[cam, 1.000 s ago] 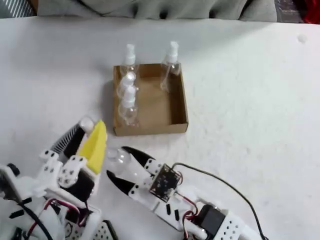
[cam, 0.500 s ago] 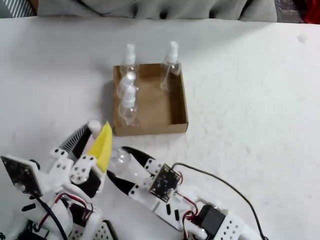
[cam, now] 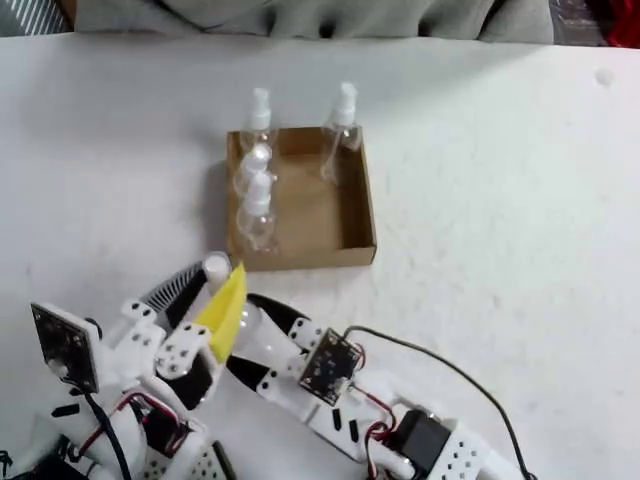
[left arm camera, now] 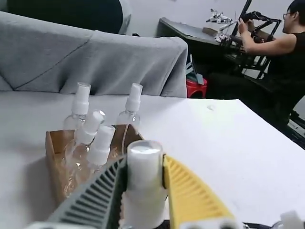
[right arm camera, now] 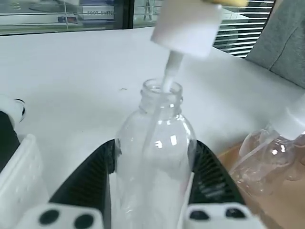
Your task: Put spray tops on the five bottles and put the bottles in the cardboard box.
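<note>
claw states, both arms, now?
Left claw: closed, holding a spray top.
Right claw: closed, holding an open bottle, with the top's tube in its neck.

place: robotics lab | back desk [left arm camera: 187, 32] with arm rig [left arm camera: 255, 19] | blinds [right arm camera: 243, 33]

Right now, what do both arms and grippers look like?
Left arm: white, red and black wires; left gripper half grey ribbed, half yellow. Right arm: white, square black board at the wrist, black cable; right gripper black.
</note>
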`<act>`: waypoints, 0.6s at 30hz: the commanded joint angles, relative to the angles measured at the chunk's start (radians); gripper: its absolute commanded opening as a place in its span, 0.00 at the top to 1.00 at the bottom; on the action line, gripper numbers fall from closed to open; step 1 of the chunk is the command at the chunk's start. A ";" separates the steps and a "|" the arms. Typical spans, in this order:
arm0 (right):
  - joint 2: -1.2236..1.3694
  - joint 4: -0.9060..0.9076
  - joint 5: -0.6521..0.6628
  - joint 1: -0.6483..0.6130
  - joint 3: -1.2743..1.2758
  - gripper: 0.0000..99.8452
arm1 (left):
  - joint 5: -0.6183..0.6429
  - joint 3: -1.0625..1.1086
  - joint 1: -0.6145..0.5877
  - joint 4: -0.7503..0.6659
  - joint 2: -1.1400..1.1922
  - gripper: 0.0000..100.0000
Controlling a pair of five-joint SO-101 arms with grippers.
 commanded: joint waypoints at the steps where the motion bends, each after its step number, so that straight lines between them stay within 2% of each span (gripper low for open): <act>1: -0.008 0.001 0.012 -0.004 0.008 0.98 | -0.061 0.000 0.027 0.037 0.001 0.98; 4: -0.008 0.001 0.012 -0.002 0.008 0.98 | -0.150 0.000 0.027 0.077 0.001 0.98; 12: -0.010 0.001 0.012 0.001 0.008 0.98 | -0.153 0.002 0.025 0.084 0.001 0.98; 18: -0.010 -0.007 0.012 0.058 0.008 0.98 | -0.153 0.002 0.025 0.084 0.001 0.98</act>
